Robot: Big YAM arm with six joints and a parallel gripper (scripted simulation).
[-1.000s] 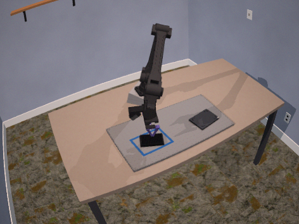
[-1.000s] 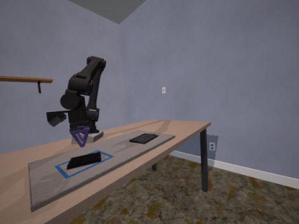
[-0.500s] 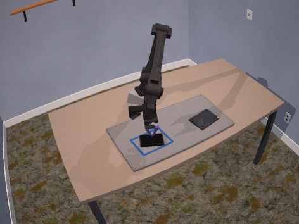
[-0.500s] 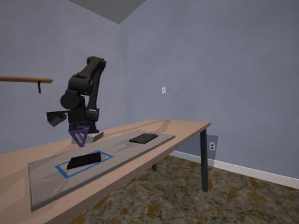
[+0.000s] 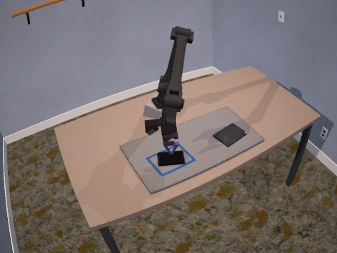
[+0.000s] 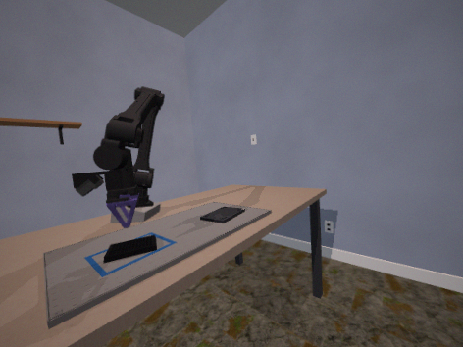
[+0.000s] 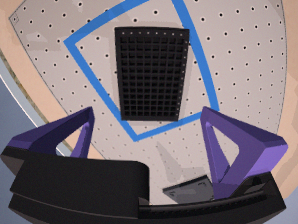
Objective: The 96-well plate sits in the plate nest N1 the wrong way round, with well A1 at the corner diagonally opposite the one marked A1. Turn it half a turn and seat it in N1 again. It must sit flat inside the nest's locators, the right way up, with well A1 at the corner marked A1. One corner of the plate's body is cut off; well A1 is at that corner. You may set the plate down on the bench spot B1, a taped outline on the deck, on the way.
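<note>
Jaws (spread wide, holding nothing) hover above plate (image 7: 152, 72) inside B1 (image 7: 79, 63).

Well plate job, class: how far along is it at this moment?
Done: the 96-well plate lies flat inside the taped outline B1, and nest N1 stands vacant. In hand: the open gripper hovers above the plate, holding nothing. Left: grasp it and seat it in N1 with A1 matched.
</note>
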